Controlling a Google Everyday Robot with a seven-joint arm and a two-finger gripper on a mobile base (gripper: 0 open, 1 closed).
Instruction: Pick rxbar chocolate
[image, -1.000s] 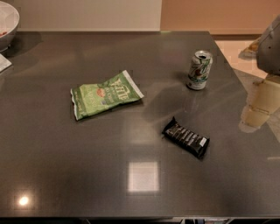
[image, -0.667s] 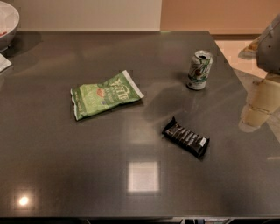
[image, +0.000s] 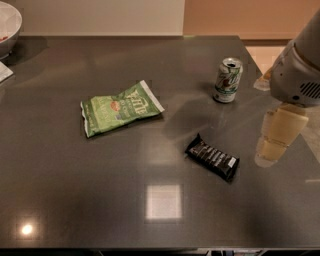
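The rxbar chocolate (image: 212, 157) is a small flat black-wrapped bar with white lettering. It lies flat on the dark grey table (image: 75, 190), right of centre and turned diagonally. My gripper (image: 280, 135) hangs pale and cream-coloured below the white arm housing (image: 297, 70) at the right edge. It is above the table, to the right of the bar and apart from it. Nothing is seen in it.
A green chip bag (image: 120, 107) lies left of centre. A green-and-white soda can (image: 228, 80) stands upright behind the bar. A white bowl (image: 7, 25) sits at the far left corner. The table's right edge runs close beneath the arm.
The arm and gripper have shifted slightly left and lower, a little nearer the bar. The bar, bag and can have not moved.
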